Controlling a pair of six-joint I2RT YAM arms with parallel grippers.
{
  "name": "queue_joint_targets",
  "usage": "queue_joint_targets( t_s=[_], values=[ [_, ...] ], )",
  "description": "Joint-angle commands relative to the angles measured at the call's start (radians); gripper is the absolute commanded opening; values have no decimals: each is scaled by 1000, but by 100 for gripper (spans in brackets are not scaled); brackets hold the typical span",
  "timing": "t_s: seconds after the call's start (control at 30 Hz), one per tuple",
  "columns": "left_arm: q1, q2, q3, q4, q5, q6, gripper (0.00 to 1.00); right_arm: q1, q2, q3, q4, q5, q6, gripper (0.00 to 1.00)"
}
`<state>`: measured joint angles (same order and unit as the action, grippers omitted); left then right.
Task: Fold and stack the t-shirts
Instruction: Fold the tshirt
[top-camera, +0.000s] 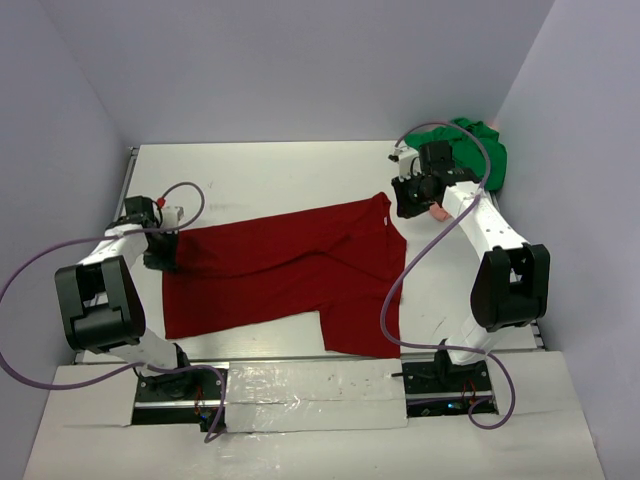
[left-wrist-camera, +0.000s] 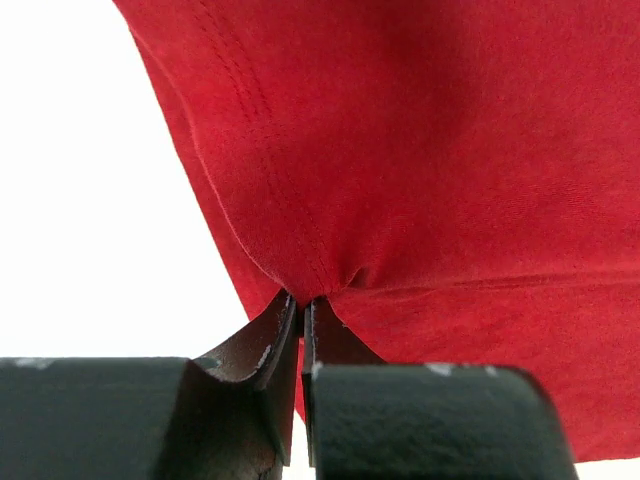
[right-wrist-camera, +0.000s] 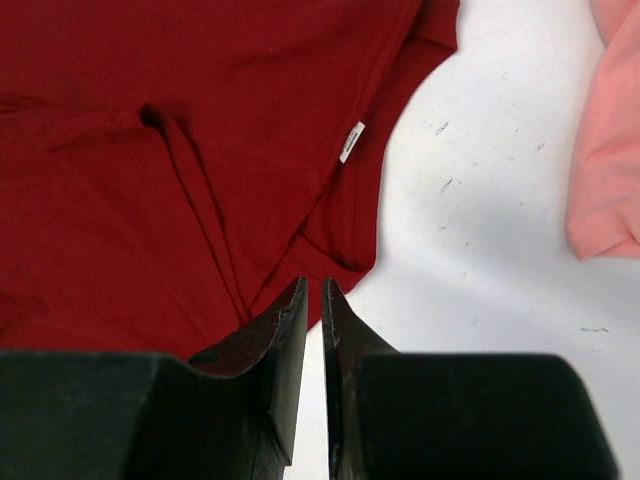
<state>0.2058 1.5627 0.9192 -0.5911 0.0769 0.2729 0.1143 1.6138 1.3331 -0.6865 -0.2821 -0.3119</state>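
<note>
Left gripper (left-wrist-camera: 303, 300): we have the jaws pressed together on the hem of the dark red t-shirt (top-camera: 290, 270). The cloth puckers at the tips, so we judge the pinch real.
Right gripper (right-wrist-camera: 312, 285): the jaws are almost together, with a thin slit between them. The tips are at the shirt's edge, below the white label (right-wrist-camera: 351, 141). We cannot tell whether any cloth is caught.
Dark red t-shirt: it lies folded once across the middle of the table (top-camera: 250, 170), with the left gripper at its 9 o'clock edge and the right at its 2 o'clock corner.
Other shirts: the green t-shirt (top-camera: 470, 145) is bunched at the table's 1 o'clock corner. The pink t-shirt (right-wrist-camera: 610, 130) lies at 3 o'clock of the right gripper, apart from the red.
Step in hand: we judge it to be taking hold for the second fold.
Doing it well: we make sure of the right-hand grip first. Then we lift both ends level and together, keeping the cloth taut between them so that edge meets edge.
Risk: a shallow hem pinch may slip.
</note>
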Motion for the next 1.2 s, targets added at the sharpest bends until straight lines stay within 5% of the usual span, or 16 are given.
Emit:
queue_joint_targets(
  t_s=[0.0,0.6,0.63,0.73,0.8,1.0,1.17],
  values=[
    [6,-43,53,-15,-35,17,10,-7,-40,-8,7,-15,-1,19],
    [24,-43,12,-19,-126,38,0,-7,-66,0,-7,-2,-6,19],
    [26,-44,9,-13,-126,41,12,-7,-68,0,-8,-2,-4,19],
    [29,-36,-3,0,-117,42,77,-8,-66,-3,-7,-9,-6,19],
    [30,-36,-10,10,-101,37,95,-7,-65,-8,-8,-26,-4,20],
    [30,-101,18,23,-16,16,99,-5,15,3,-56,-120,-13,25],
    [30,-176,46,37,29,-32,99,10,107,8,-65,-258,-26,42]
  ],
)
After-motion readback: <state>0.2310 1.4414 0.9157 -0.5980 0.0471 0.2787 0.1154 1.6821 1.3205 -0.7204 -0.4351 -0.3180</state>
